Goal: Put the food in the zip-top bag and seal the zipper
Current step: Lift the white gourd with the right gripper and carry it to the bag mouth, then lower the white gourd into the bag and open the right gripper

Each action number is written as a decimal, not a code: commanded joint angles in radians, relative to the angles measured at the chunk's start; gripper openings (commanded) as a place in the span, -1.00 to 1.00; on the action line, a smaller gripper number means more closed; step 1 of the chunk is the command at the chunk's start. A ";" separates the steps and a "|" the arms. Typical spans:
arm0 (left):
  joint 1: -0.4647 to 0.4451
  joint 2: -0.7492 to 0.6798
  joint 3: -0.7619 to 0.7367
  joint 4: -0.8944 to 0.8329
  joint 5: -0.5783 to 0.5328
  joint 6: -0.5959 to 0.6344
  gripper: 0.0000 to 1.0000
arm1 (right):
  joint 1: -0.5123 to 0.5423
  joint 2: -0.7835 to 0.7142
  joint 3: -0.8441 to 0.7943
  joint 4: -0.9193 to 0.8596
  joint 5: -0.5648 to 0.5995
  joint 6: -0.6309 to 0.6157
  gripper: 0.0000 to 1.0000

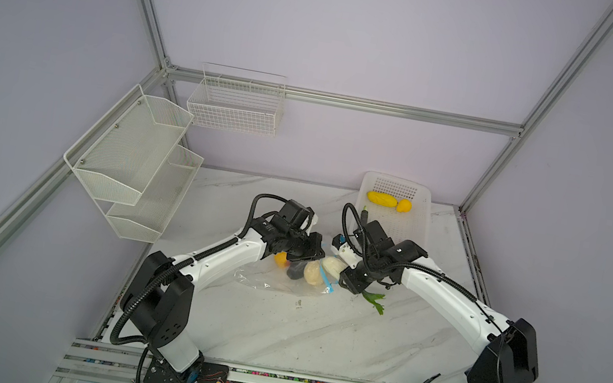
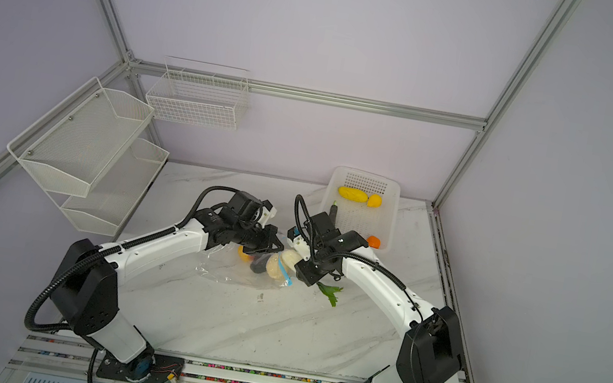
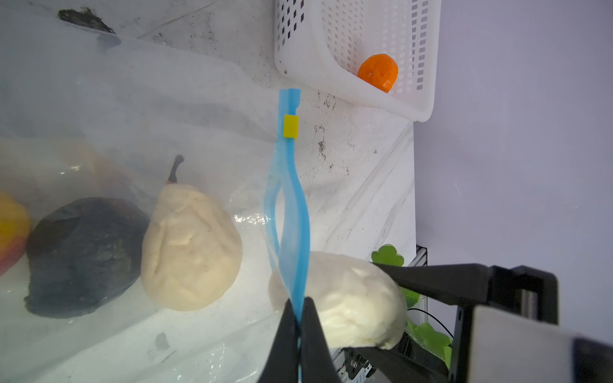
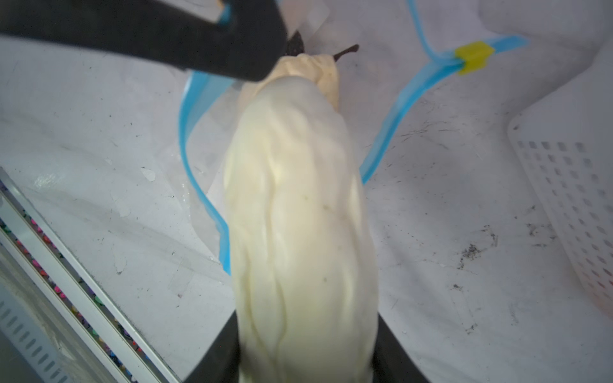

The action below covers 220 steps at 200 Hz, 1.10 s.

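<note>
I am clamping my left jaws together on the zipper [image 3: 294,212], holding up the mouth of the bag [image 3: 132,109], while my right jaws are gripping the radish [image 3: 351,298], whose tip is sitting right at that mouth; the pear [image 3: 190,252] and a dark piece [image 3: 83,255] are lying inside the bag. I judge I should be pushing the radish deep past the zipper before letting go, with the lip lifted. I am seeing no readable writing anywhere.
</note>
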 commanded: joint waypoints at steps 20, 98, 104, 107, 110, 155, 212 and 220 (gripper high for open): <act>0.006 -0.059 0.062 0.031 0.027 0.005 -1.00 | 0.018 0.036 0.013 0.031 -0.037 -0.093 -0.30; 0.006 -0.092 0.034 0.031 0.022 0.003 -1.00 | 0.009 0.159 0.116 0.108 -0.019 -0.131 -0.30; 0.005 -0.094 0.031 0.031 0.021 0.003 -1.00 | 0.006 0.164 0.122 0.116 -0.024 -0.130 -0.30; 0.005 -0.096 0.030 0.031 0.021 0.003 -1.00 | 0.003 0.167 0.125 0.123 -0.027 -0.130 -0.29; 0.005 -0.098 0.028 0.030 0.020 0.003 -1.00 | 0.001 0.167 0.127 0.129 -0.029 -0.130 -0.29; 0.005 -0.115 0.009 0.032 0.019 0.000 -1.00 | -0.015 0.192 0.151 0.193 -0.073 -0.141 -0.20; 0.005 -0.123 -0.004 0.037 0.021 -0.005 -1.00 | -0.022 0.255 0.214 0.213 -0.145 -0.144 -0.15; 0.004 -0.124 -0.005 0.037 0.021 -0.005 -1.00 | -0.022 0.266 0.225 0.215 -0.153 -0.136 -0.12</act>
